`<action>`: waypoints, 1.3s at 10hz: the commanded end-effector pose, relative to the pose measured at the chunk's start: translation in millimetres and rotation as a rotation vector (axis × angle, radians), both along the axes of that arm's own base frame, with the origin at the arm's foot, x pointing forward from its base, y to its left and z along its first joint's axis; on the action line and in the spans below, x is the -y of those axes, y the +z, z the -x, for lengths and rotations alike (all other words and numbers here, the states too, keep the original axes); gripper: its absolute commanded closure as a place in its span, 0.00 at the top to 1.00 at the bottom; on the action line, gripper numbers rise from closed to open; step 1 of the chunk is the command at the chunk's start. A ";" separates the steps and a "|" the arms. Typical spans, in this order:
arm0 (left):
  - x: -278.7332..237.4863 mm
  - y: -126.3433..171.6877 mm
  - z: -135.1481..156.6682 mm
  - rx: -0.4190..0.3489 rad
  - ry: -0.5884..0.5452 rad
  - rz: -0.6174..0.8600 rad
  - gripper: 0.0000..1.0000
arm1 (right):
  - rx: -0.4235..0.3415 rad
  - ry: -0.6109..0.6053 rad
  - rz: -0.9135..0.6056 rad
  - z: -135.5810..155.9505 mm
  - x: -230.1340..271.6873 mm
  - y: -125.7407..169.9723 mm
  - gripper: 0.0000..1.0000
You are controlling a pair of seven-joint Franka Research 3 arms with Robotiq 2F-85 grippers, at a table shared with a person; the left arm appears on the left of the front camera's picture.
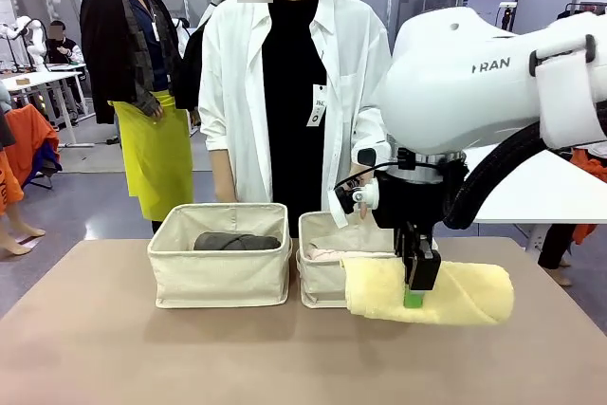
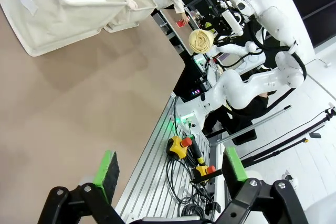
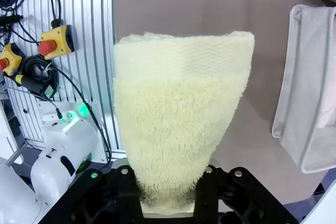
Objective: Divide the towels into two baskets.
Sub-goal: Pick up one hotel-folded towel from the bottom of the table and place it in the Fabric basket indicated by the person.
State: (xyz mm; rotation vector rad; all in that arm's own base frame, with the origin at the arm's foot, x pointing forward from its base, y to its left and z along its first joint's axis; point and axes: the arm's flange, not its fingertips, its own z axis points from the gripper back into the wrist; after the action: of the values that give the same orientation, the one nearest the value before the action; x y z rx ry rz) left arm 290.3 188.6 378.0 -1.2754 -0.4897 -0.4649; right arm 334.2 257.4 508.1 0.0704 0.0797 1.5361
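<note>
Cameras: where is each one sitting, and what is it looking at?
Front view: between the arms, facing the person; the right gripper clamps the yellow towel beside the baskets.
Left wrist view: on the left arm, its open left gripper over the table edge.
Right wrist view: on the right arm, looking along the towel.
Shared: all three show the yellow towel.

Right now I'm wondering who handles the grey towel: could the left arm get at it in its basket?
Probably yes: the left gripper is open and empty, and the grey towel lies uncovered in the open-topped basket.
</note>
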 end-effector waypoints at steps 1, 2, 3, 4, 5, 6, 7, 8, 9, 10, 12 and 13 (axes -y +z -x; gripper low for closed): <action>-1.1 3.9 2.3 0.004 0.006 0.007 1.00 | 0.006 0.003 -0.002 2.2 1.5 2.2 0.37; -1.1 3.9 2.3 0.004 0.006 0.007 1.00 | 0.064 0.016 -0.049 -19.3 -0.4 5.6 0.37; -1.1 3.9 2.3 0.004 0.006 0.007 1.00 | 0.101 0.032 -0.020 -39.6 -3.6 10.8 0.37; -1.1 3.9 2.3 0.004 0.006 0.007 1.00 | 0.113 0.042 -0.005 -59.7 -5.7 17.9 0.37; -1.1 3.9 2.3 0.004 0.006 0.007 1.00 | 0.110 0.047 0.000 -81.7 -10.7 23.7 0.37; -1.1 3.9 2.3 0.004 0.006 0.007 1.00 | 0.104 0.059 0.020 -101.8 -17.7 25.2 0.37; -1.1 3.9 2.3 0.004 0.006 0.007 1.00 | 0.104 0.077 0.034 -121.9 -26.2 24.1 0.37; -1.1 3.9 2.3 0.004 0.006 0.007 1.00 | 0.119 0.070 0.049 -141.8 -34.5 21.7 0.37; -1.1 3.9 2.3 0.004 0.006 0.007 1.00 | 0.133 0.049 0.041 -164.9 -41.5 16.6 0.37; -1.1 3.9 2.3 0.004 0.006 0.007 1.00 | 0.148 0.048 0.059 -182.0 -48.6 7.8 0.37; -1.1 3.9 2.3 0.004 0.006 0.007 1.00 | 0.192 0.064 0.069 -212.1 -62.3 -17.0 0.37; -1.1 3.9 2.3 0.004 0.006 0.007 1.00 | 0.190 0.046 0.080 -227.4 -64.9 -29.4 0.37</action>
State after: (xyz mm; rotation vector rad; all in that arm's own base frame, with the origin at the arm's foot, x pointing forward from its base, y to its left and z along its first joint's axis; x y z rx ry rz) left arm 290.4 188.5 378.1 -1.2750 -0.4897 -0.4652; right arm 549.8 313.9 480.0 -0.1105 -0.0030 1.6107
